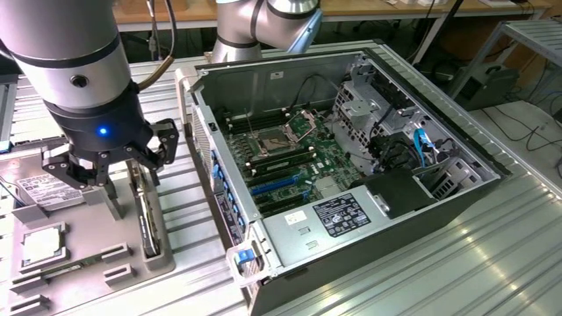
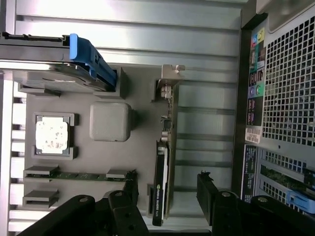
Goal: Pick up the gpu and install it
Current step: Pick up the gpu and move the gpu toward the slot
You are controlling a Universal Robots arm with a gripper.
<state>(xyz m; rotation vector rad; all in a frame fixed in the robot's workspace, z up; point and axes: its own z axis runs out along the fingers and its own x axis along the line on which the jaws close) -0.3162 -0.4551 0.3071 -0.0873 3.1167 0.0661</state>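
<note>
The gpu [image 1: 147,214] stands on edge in a slot of the grey holder tray [image 1: 92,234], at the exterior view's left. In the wrist view the gpu [image 2: 162,162] is a thin card with a black shroud edge and a silver end bracket. My gripper [image 1: 112,172] hovers just above it, open. In the wrist view my gripper [image 2: 167,196] has one black finger on each side of the card, apart from it. Nothing is held.
The open computer case [image 1: 457,197] lies to the exterior view's right of the tray, motherboard and blue card slots [image 1: 276,187] exposed. The tray also carries a hard drive [image 2: 49,64] with a blue clip, a processor [image 2: 51,135] and a memory stick [image 2: 78,174].
</note>
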